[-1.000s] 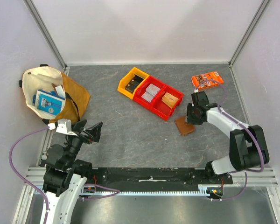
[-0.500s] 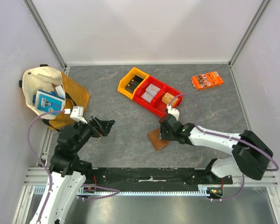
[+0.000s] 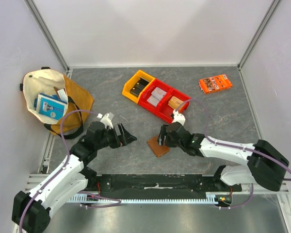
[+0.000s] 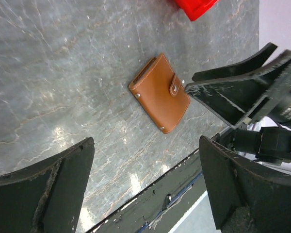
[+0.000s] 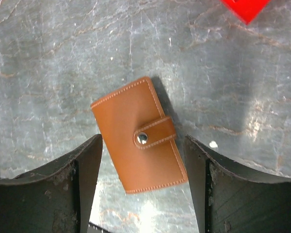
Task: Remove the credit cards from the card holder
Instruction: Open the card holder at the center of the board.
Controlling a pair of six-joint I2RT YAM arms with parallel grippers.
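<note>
i see the card holder (image 5: 138,136) lying shut, tab snapped, flat on the worktop (image 3: 111,92) near its front edge, bare surface all round. my right claw (image 3: 161,137) hangs spread wide over it; left claw (image 3: 127,137) gapes nearby.

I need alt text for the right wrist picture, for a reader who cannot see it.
A closed brown leather card holder, its snap tab fastened, lies flat on a grey marbled table between the two dark fingers of the open right gripper. A corner of a red plastic bin shows at the top right.
</note>
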